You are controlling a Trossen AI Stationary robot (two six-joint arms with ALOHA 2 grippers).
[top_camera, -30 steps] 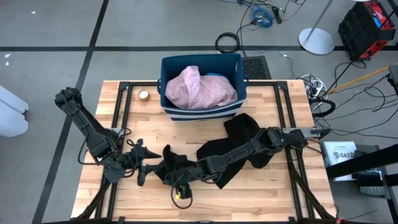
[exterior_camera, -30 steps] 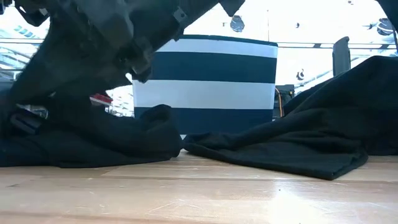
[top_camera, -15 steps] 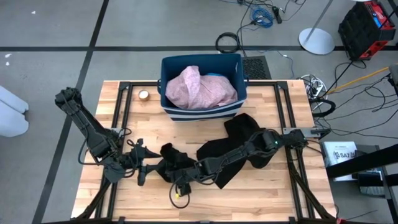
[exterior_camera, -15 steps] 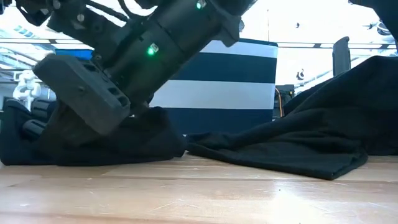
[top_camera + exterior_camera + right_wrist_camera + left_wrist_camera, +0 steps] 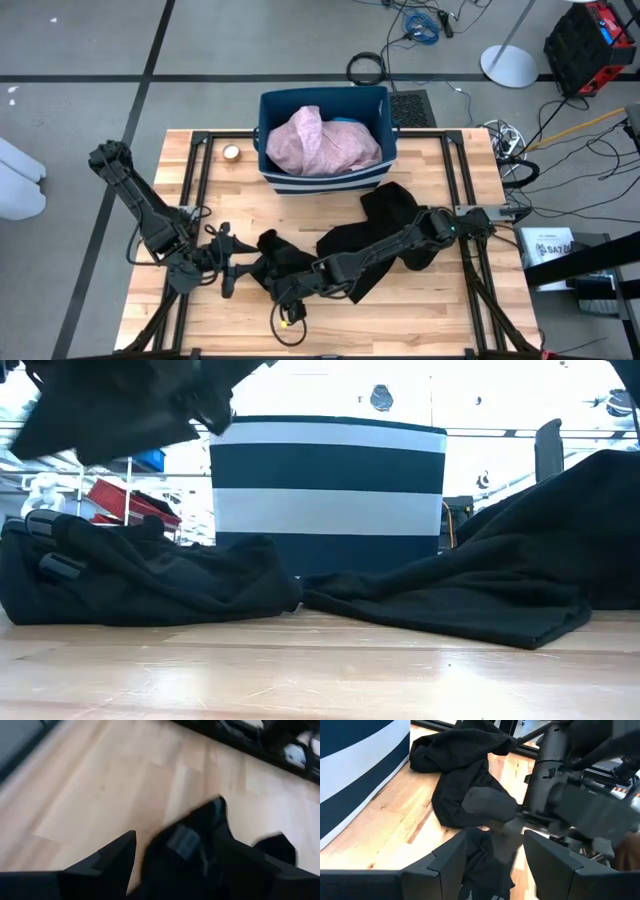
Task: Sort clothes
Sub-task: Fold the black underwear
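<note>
A small black garment [image 5: 272, 250] lies crumpled on the table near its front left [image 5: 170, 580]. My left gripper [image 5: 232, 272] is open, in line with the garment's left end. My right gripper [image 5: 285, 292] hangs open above the garment [image 5: 200, 830], clear of it in the low view [image 5: 120, 405]. A large black garment [image 5: 395, 215] is spread on the table to the right [image 5: 500, 580]. A pale pink garment [image 5: 322, 140] fills the bin. My left gripper comes level from the table's left side, its fingers in line with the small black garment's left end. I cannot tell whether the fingers touch the cloth. The garment rests on the table.
The dark blue bin with white stripes [image 5: 262, 120] stands at the far middle of the table [image 5: 330, 490]. A small round object [image 5: 231, 152] lies left of it. Bare wood shows along the near edge and at the far left and right.
My right gripper has risen a little above the small black garment, staying open. The garment has stayed on the table and now lies a little flatter.
</note>
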